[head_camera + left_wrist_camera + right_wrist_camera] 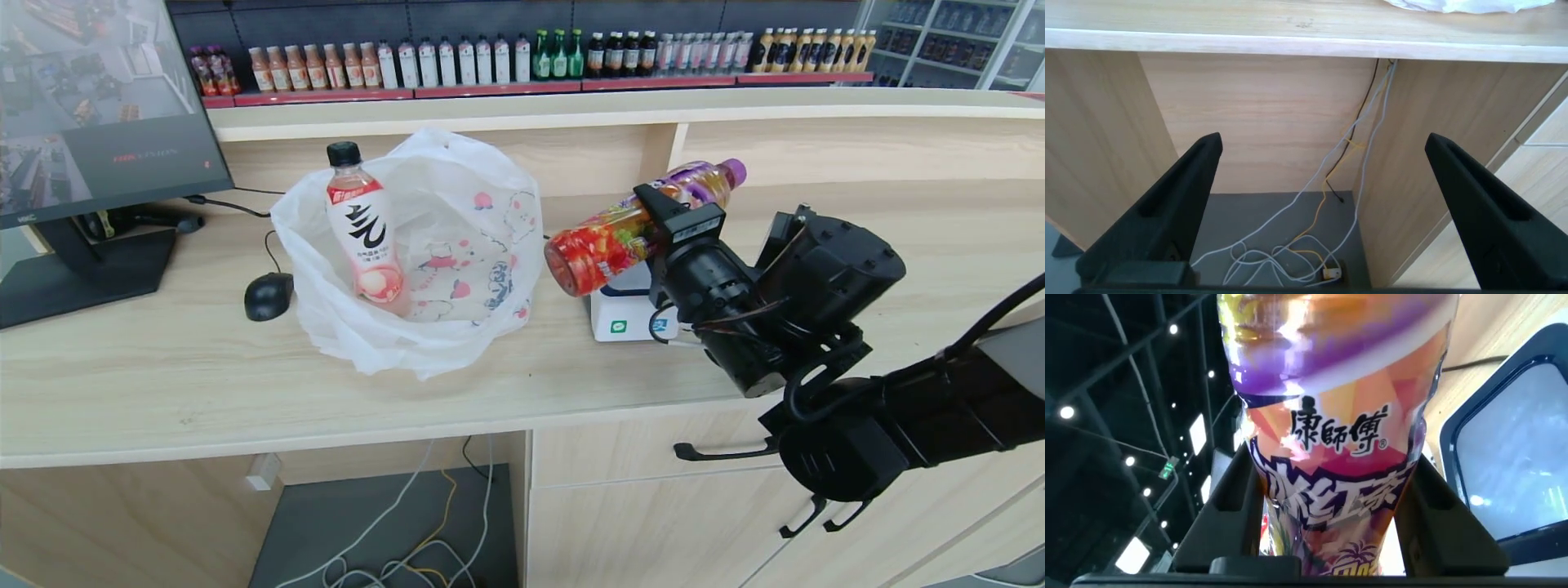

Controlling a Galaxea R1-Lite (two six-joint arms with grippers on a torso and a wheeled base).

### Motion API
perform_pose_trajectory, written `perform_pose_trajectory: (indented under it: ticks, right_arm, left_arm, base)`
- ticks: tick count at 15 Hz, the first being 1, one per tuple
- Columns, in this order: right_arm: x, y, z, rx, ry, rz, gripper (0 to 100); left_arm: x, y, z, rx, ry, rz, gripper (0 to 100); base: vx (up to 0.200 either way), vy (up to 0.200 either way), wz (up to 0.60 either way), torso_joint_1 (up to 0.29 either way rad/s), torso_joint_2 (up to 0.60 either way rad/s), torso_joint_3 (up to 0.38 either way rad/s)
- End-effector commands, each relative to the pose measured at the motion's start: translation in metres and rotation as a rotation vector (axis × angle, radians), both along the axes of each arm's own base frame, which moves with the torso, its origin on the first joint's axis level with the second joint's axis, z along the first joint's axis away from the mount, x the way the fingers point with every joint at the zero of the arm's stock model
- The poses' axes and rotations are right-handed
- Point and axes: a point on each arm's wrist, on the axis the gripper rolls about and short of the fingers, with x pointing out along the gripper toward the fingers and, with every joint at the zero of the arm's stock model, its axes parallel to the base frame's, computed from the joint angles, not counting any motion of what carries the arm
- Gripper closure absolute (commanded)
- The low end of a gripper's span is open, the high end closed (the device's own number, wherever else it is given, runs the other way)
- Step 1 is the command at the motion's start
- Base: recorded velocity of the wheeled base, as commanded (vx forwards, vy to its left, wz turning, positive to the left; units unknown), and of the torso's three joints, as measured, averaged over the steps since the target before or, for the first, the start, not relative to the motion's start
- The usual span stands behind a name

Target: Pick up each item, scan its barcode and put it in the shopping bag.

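**Bottle above the scanner — get the code read before bagging**

My right gripper [663,222] is clenched around the fruit drink bottle [600,245], gripping it about mid-body. The bottle lies nearly level in the grasp, with its purple cap pointing away from me and its base toward the shopping bag [482,245]. The white scanner [620,322] sits on the desk [163,367] directly beneath the gripper, so I judge the scan to be the step in hand.

To do it well, I would roll the wrist slowly until the barcode faces down at the scanner. I cannot see the code from here, so a patient full turn beats a guess. I would keep the bottle close above the scanner without touching it and hold steady at each pause.

The bag stands near the gripper on its left, mouth open, with a pink bottle [363,233] upright inside. When I carry across, I should lower beside that one, not onto it.

The bottle is clear plastic under a glossy wrap — red and orange fruit near the base, purple toward the cap. It looks smooth and round, probably slippery, so I would not loosen the grip while rotating.

My left gripper [1323,139] is released, jaws wide apart, above desk height and facing loose cables [1290,261].
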Motion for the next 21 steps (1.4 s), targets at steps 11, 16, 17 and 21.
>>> perform_pose_trajectory:
  ticks: [11,16,17,21]
  right_arm:
    - [0.007,0.003,-0.005,0.05,0.02,0.018,100]
    - [0.011,-0.002,0.001,0.069,0.002,0.003,100]
    - [0.009,-0.003,0.005,0.073,-0.008,0.002,100]
    - [-0.003,-0.011,0.027,0.091,-0.054,0.002,100]
  left_arm:
    - [0.0,0.0,0.0,0.001,-0.001,0.0,0]
    - [0.0,0.0,0.0,0.001,-0.001,0.0,0]
    - [0.0,0.0,0.0,0.001,-0.001,0.0,0]
    - [0.0,0.0,0.0,0.001,-0.001,0.0,0]
  base:
    - [0.0,0.0,0.0,0.0,0.0,0.0]
    - [0.0,0.0,0.0,0.0,0.0,0.0]
    - [0.0,0.0,0.0,0.0,0.0,0.0]
    - [0.0,0.0,0.0,0.0,0.0,0.0]
